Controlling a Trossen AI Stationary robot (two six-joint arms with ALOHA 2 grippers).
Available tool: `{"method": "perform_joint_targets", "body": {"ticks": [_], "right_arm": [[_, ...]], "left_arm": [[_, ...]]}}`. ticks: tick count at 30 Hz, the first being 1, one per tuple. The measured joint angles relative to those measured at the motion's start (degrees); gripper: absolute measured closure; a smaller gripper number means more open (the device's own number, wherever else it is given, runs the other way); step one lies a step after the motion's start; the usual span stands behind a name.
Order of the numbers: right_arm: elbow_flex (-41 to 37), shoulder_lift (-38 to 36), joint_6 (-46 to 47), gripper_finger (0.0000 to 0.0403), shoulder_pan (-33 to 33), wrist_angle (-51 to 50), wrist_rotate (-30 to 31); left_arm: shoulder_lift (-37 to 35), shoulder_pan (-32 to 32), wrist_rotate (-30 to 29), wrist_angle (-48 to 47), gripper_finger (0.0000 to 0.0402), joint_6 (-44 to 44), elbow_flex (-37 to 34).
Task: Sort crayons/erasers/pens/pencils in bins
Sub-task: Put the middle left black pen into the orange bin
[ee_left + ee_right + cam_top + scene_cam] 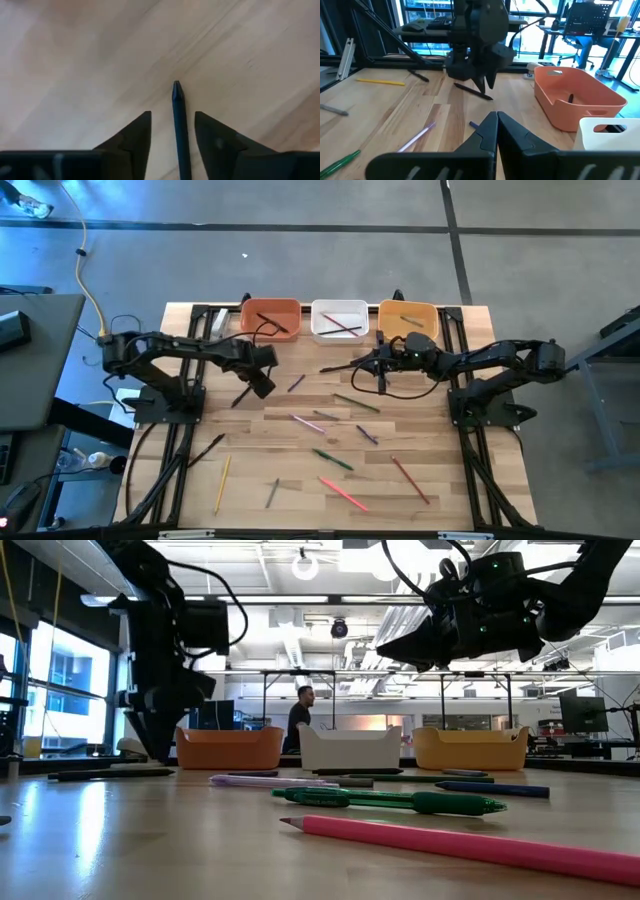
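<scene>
Here the left gripper (172, 131) hangs low near the bench's back-left part, fingers spread astride a dark pencil (179, 125) lying flat on the wood. It looks poised to pinch it, then lift toward the bins (270, 317) along the back edge. The right gripper (496, 131), pressed together and empty, hovers near the back middle.

The left arm reaches across the table's left half, its wrist bent downward — the left gripper (172, 132) hangs low over the wood, fingers (135, 135) parted. The right arm stretches toward the middle, held higher; the right gripper (496, 125) is closed, fingertips together.
</scene>
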Motion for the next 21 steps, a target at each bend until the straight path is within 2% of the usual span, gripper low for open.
{"method": "perform_joint_targets", "body": {"ticks": [4, 9, 14, 21], "right_arm": [[0.0, 0.0, -0.01, 0.0403, 0.0, -0.01, 0.0], [0.0, 0.0, -0.03, 0.0403, 0.0, -0.16, 0.0], [0.0, 0.0, -0.03, 0.0403, 0.02, -0.14, 0.0], [0.0, 0.0, -0.03, 0.0403, 0.02, -0.06, 0.0]], "left_arm": [[1.41, 0.29, 0.02, 1.38, 0.024, 1.63, -0.18], [1.18, 0.79, 2.1, 8.25, 0.0247, 1.2, -4.9], [0.76, 1.01, 3.13, 11.47, 0.0282, 1.84, -7.31], [-0.95, 1.4, 3.76, 12.93, 0.0355, 4.17, -7.85]]}}
